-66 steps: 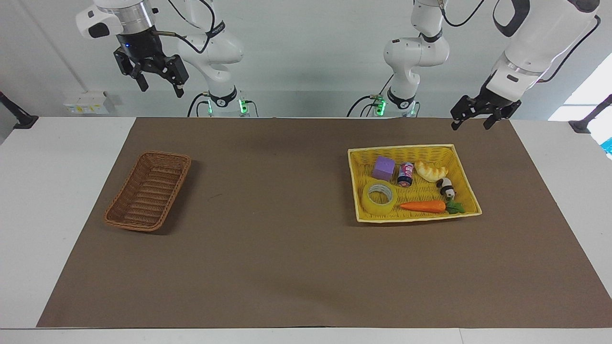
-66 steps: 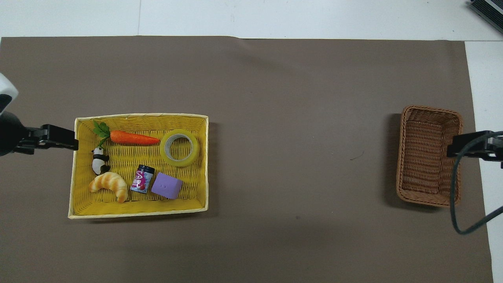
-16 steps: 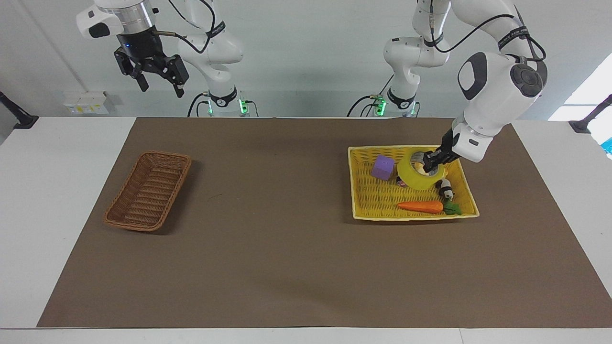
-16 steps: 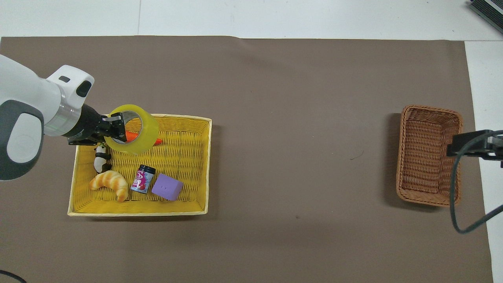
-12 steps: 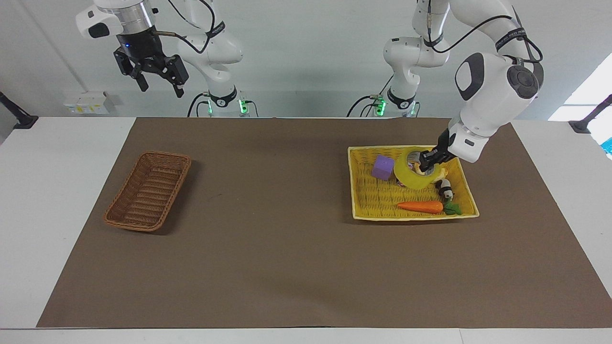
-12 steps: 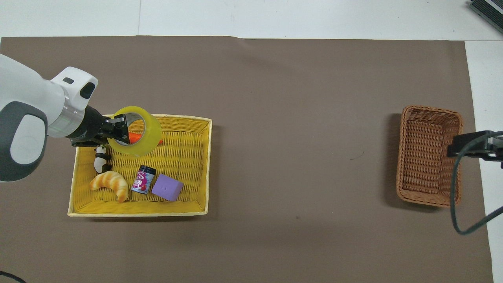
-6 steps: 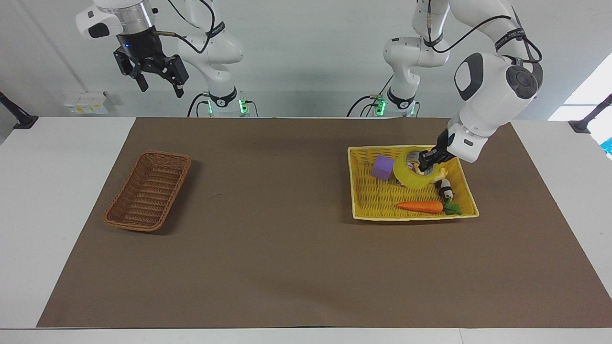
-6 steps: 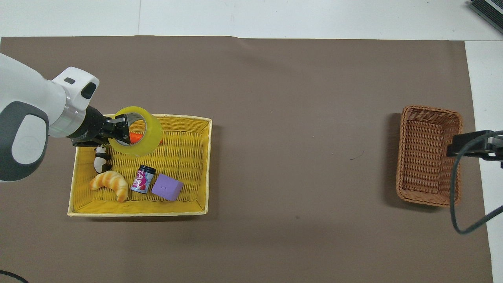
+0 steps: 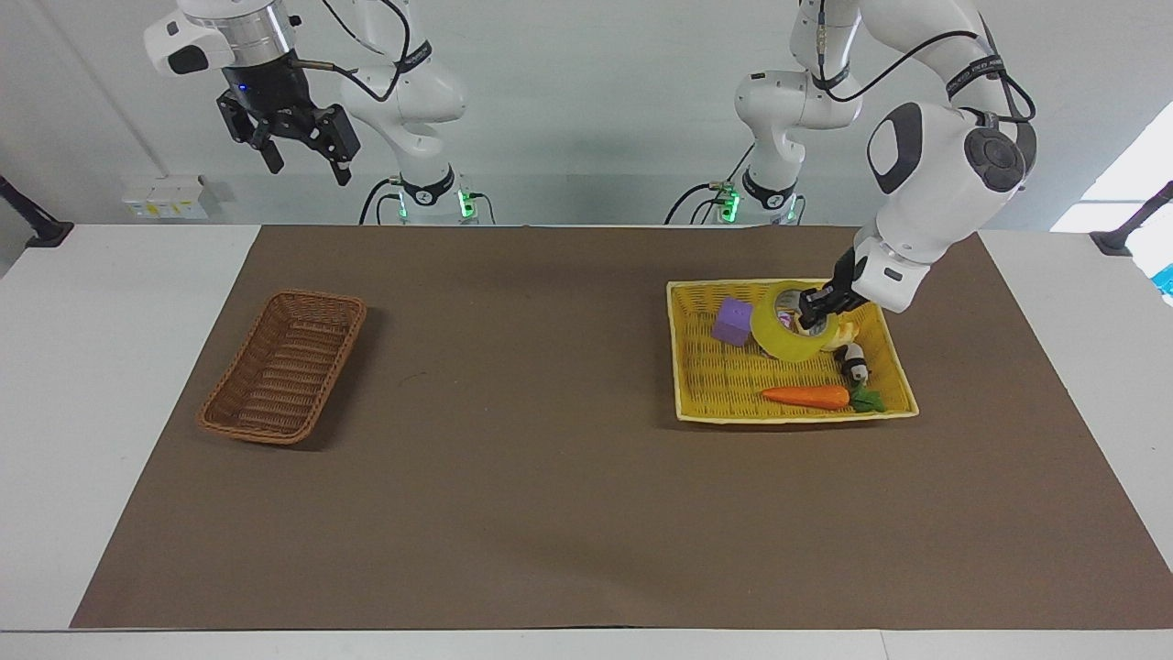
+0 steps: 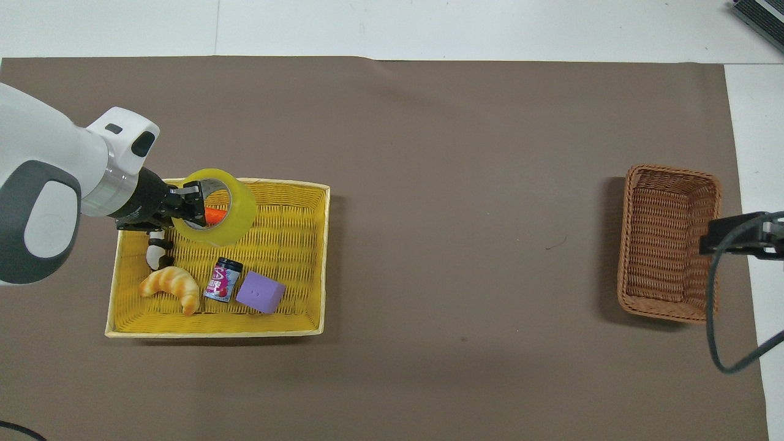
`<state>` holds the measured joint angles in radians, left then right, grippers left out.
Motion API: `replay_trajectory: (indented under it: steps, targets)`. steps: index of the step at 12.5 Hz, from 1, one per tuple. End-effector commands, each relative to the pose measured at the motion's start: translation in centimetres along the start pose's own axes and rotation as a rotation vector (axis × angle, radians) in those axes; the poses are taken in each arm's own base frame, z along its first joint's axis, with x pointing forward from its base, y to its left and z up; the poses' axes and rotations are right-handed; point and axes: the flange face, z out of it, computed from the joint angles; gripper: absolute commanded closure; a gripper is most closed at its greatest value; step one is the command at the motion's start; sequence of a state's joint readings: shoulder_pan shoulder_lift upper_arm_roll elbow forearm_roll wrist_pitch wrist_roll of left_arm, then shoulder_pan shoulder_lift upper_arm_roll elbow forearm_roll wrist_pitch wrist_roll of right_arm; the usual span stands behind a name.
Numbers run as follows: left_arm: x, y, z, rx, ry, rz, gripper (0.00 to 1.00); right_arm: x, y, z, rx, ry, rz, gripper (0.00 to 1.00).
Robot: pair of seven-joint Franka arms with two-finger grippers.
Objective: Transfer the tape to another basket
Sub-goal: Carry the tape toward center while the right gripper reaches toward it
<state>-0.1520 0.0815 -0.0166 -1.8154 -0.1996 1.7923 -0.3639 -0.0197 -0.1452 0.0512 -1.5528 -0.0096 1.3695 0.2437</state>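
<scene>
Transfer step, lift phase: tape (image 9: 790, 335) clamped at its wall by closed left gripper (image 9: 812, 314), raised over yellow basket (image 9: 696, 390). Right gripper (image 9: 298, 145) open, empty, waiting aloft. Next: open left gripper over yellow basket. Count: one tape, two baskets.

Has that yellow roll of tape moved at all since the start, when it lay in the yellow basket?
Yes. The tape is up off the floor of the yellow basket, held by the left pincer, over the side farther from the robots.
</scene>
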Motion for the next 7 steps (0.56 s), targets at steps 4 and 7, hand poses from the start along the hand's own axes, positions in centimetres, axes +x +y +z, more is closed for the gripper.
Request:
replay_trajectory:
  steps: [4,7]
  targets:
    - [-3.1,5.4,1.5,-0.168,-0.024,0.043,1.0,0.8,-7.2,5.6,0.161,-0.01,-0.154,0.0]
    - [-6.2,11.0,3.7,-0.266,-0.035,0.089,1.0,0.5,-15.6,9.4,0.212,-0.004,-0.265,0.0]
